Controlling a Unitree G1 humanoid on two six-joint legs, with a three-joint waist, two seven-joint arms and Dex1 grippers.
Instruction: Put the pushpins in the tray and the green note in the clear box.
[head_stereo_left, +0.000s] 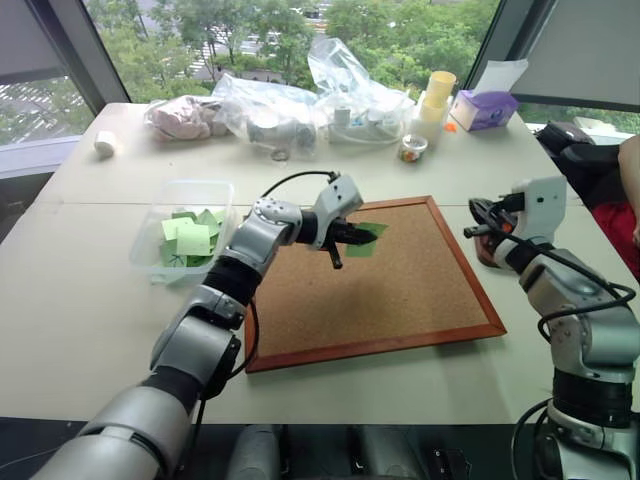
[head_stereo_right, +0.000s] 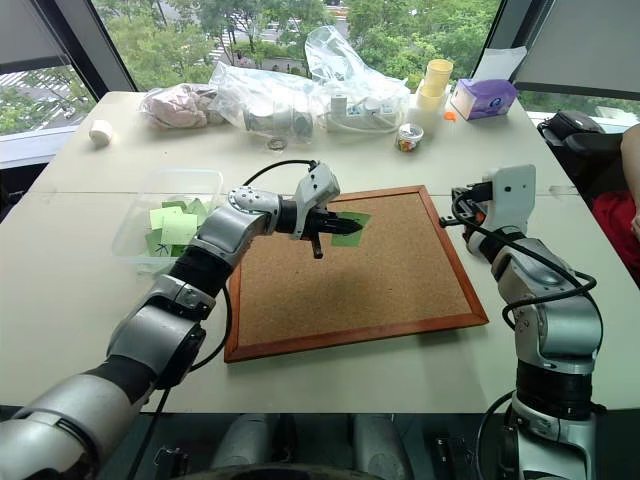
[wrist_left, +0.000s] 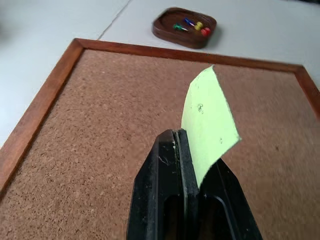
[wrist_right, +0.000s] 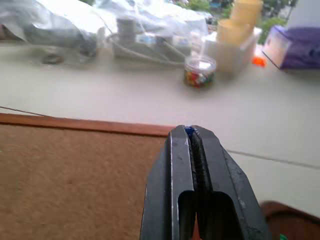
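Reaching in from the near left, the left gripper (head_stereo_left: 350, 237) hangs over the far half of the cork board (head_stereo_left: 400, 300), its two black fingers clamped together on the green note (wrist_left: 209, 122), which sticks out past the fingertips and stands clear of the cork. Over on the right, the right gripper (wrist_right: 192, 134) sits just off the board's right edge, jaws pressed tight together with a speck of blue showing at the very tips; what that speck is cannot be made out. Right beside that gripper, on the table just past the board's right frame, lies the tray (wrist_left: 184, 27), a small reddish-brown dish with several coloured pushpins (wrist_left: 192, 26) already lying inside it. Swinging across to the left, the clear box (head_stereo_left: 187, 229) rests on the table near the board's left edge, and it holds a loose pile of green slips (head_stereo_left: 190, 238). Farther back, along the window side of the table, sit see-through plastic bags (head_stereo_left: 300, 105), a small jar of pins (wrist_right: 199, 71), yellow cups (head_stereo_left: 436, 97) and a purple box (head_stereo_left: 485, 108).
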